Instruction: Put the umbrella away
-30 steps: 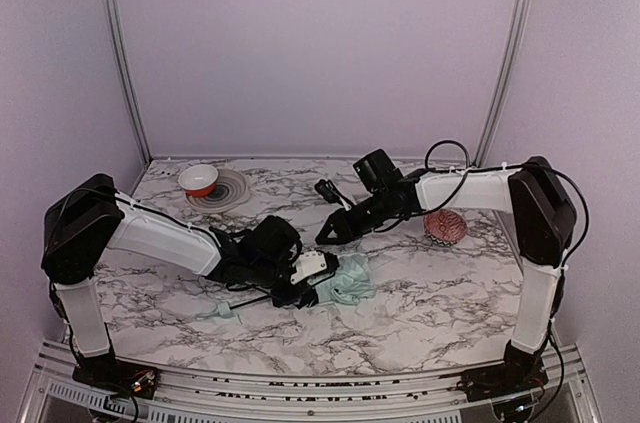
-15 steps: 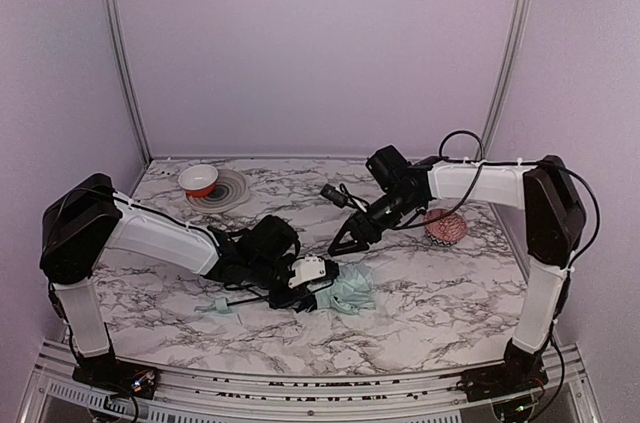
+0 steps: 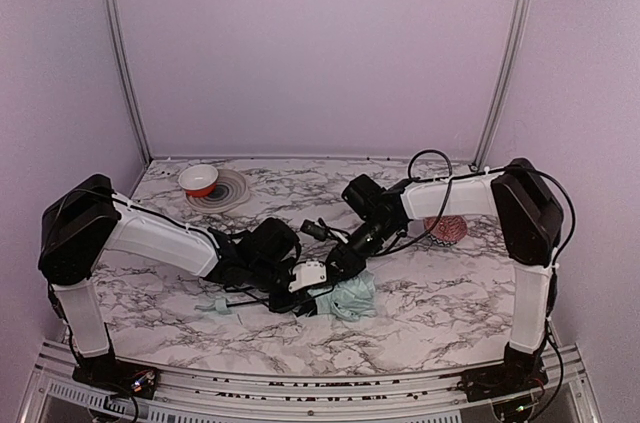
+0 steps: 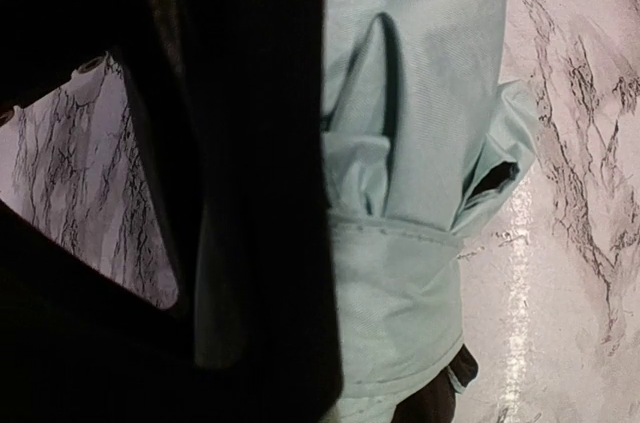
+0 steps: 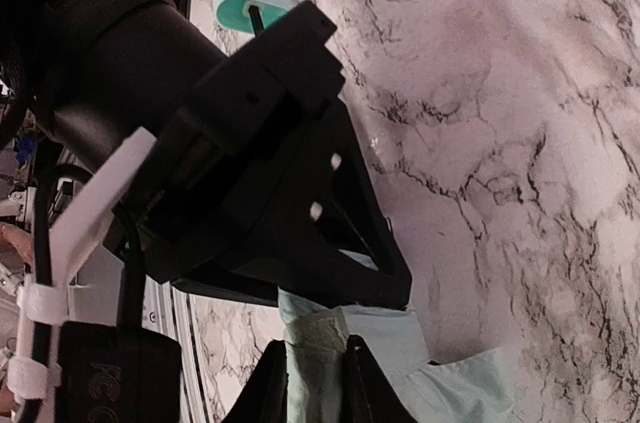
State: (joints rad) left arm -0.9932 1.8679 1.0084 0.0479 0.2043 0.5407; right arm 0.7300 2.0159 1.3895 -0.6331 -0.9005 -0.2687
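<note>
The umbrella (image 3: 347,296) lies folded on the marble table, its pale mint canopy bunched at centre and its small pale green handle (image 3: 214,306) to the left. My left gripper (image 3: 310,286) is shut on the umbrella near the canopy. In the left wrist view the mint fabric (image 4: 420,143) runs beside my black finger (image 4: 250,193). My right gripper (image 3: 336,262) is right against the left one. In the right wrist view it (image 5: 318,385) is closing on a band of mint fabric (image 5: 330,328) between its fingertips. The handle (image 5: 250,3) shows at the top of that view.
A red and white bowl (image 3: 198,180) sits on a round patterned mat (image 3: 228,193) at the back left. A pink patterned round lump (image 3: 446,226) lies at the right, behind my right forearm. Lilac walls enclose the table.
My right gripper has moved forward and slightly down from just behind the canopy and is closing on the fabric. The left gripper and umbrella shifted slightly.
</note>
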